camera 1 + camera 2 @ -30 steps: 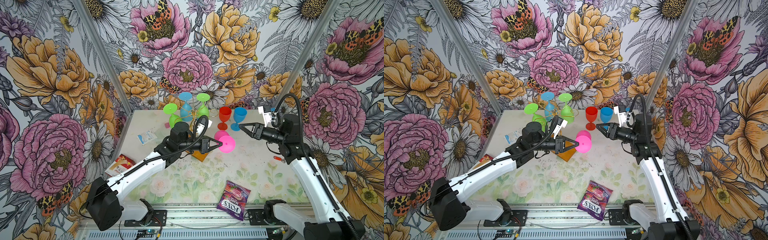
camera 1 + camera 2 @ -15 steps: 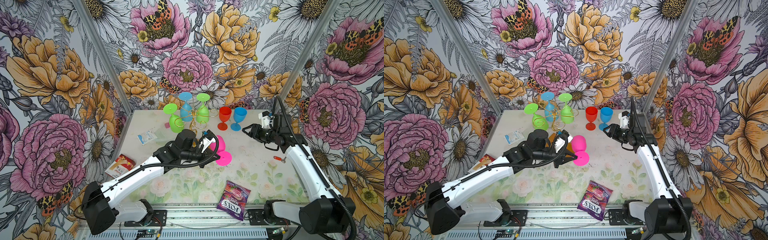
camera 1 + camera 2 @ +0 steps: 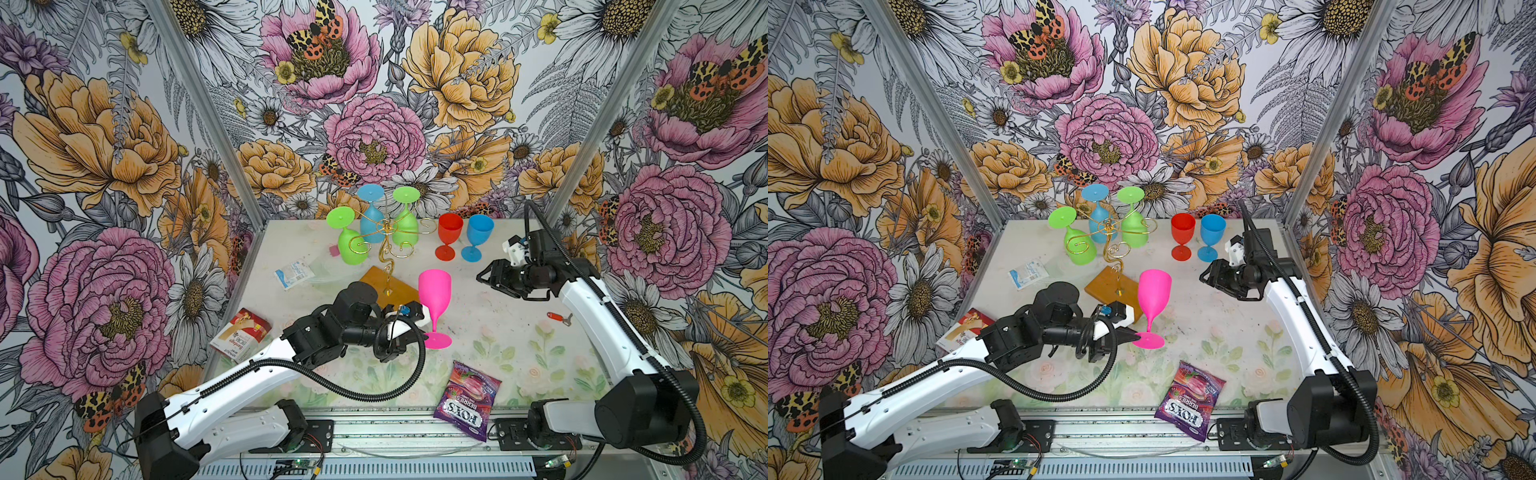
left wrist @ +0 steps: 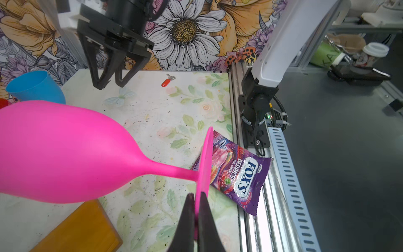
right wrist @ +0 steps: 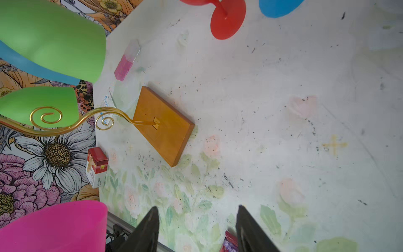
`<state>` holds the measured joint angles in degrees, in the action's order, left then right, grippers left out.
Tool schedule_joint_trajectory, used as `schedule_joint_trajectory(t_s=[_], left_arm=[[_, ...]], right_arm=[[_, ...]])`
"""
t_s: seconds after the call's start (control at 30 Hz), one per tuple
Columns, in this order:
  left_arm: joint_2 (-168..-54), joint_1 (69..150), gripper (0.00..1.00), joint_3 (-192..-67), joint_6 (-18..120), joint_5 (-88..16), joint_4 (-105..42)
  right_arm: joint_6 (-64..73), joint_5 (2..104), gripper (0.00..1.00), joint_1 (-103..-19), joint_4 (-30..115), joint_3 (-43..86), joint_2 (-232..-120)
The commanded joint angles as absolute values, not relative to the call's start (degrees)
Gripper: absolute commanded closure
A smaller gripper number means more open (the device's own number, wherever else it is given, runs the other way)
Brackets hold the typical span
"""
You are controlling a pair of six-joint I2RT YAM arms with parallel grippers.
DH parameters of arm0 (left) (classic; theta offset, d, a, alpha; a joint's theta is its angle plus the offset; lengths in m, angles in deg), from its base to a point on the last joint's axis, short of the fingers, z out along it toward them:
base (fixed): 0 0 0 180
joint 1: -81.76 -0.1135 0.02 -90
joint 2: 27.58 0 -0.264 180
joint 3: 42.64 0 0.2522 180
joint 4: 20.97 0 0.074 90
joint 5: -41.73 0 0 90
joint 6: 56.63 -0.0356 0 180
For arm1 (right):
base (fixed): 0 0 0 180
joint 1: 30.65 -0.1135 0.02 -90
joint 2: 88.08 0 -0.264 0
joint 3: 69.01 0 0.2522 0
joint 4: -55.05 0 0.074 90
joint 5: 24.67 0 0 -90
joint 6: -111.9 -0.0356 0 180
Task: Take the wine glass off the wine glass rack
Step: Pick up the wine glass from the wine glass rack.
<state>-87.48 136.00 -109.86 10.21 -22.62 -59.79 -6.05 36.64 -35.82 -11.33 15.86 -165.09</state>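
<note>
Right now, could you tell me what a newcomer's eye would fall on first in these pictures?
The pink glass stands out, upright in mid-table, its foot pinched in the shut left claw. Behind it, the gold rack holds two green glasses and a blue glass upside down. A purple candy bag lies at the table's front edge.

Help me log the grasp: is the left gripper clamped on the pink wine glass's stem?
No, the left gripper is shut on the edge of the round foot of the pink wine glass, not on its stem.
</note>
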Motion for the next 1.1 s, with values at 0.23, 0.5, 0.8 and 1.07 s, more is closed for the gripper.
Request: schedule_joint_trajectory(t_s=[0.23, 0.5, 0.8, 1.07], left_arm=[[-93.96, 144.23, 1.00, -108.76, -5.57, -46.63, -63.75], [-94.16, 148.78, 1.00, -103.41, -14.13, -62.09, -56.78], [-94.83, 151.31, 1.00, -99.04, -24.25, -73.11, -49.25], [-97.20, 153.17, 1.00, -93.76, -34.43, -82.07, -41.06]], right_arm=[[-6.74, 32.34, 0.42, -36.96, -12.79, 21.34, -169.21], [-6.80, 28.98, 0.42, -37.76, -12.99, 23.43, -171.27], [-7.69, 25.74, 0.40, -41.41, -12.95, 22.58, -171.23], [-7.56, 24.26, 0.40, -42.72, -12.94, 23.23, -171.62]])
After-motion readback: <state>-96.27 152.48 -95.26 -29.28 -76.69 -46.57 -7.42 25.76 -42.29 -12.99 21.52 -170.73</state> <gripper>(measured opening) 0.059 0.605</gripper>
